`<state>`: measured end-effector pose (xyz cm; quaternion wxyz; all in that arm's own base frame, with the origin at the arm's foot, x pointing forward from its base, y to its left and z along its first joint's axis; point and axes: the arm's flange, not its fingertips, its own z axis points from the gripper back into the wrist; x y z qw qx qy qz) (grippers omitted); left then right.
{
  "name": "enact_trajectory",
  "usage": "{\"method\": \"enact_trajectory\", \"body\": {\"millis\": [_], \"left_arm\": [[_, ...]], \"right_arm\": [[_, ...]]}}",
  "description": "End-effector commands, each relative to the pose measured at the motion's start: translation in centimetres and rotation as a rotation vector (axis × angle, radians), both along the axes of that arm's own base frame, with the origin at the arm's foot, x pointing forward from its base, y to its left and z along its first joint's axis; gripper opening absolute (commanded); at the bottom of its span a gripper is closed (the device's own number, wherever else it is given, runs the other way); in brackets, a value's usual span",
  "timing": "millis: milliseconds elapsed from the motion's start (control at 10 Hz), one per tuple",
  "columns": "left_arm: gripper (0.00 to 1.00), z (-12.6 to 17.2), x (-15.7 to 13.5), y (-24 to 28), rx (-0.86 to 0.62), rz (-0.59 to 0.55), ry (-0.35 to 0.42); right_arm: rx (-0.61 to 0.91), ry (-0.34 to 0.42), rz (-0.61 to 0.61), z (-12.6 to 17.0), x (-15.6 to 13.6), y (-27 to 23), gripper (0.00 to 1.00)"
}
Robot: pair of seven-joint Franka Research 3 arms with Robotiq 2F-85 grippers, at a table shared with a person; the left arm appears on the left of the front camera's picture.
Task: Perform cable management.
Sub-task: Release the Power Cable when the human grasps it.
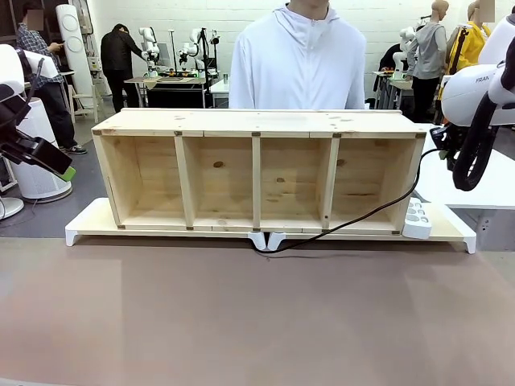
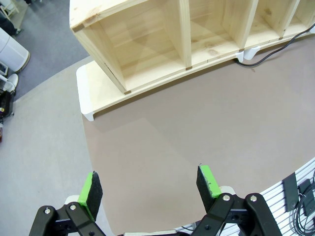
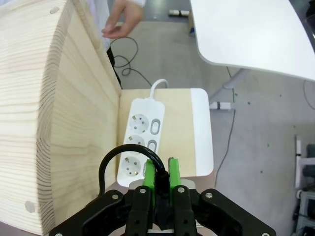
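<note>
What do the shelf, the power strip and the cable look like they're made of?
The shelf looks like unfinished pale wood, likely pine: visible grain, knots, matte surface. The power strip looks like smooth white moulded plastic with a slight sheen. The cable has a black flexible sheath, rubber or plastic, judging by its smooth loop; which one is unclear.

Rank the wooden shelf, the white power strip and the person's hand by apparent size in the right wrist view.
1. wooden shelf: largest, though nearest the camera.
2. white power strip.
3. person's hand: smallest, but farther off and cut by the top edge, so its real size is unsure.
</note>
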<state>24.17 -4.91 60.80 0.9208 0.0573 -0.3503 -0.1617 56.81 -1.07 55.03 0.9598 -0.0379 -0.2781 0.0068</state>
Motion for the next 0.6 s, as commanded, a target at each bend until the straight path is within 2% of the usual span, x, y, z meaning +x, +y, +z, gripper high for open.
{"method": "enact_trajectory", "body": {"millis": [0, 500], "left_arm": [[1.0, 0.04, 0.2, -0.07, 0.005, 0.004, -0.009], [1.0, 0.04, 0.2, -0.07, 0.005, 0.004, -0.009]], "right_arm": [[0.001, -0.006, 0.0, 0.17, -0.03, 0.08, 0.14], [0.001, -0.006, 0.0, 0.17, -0.03, 0.08, 0.14]]}}
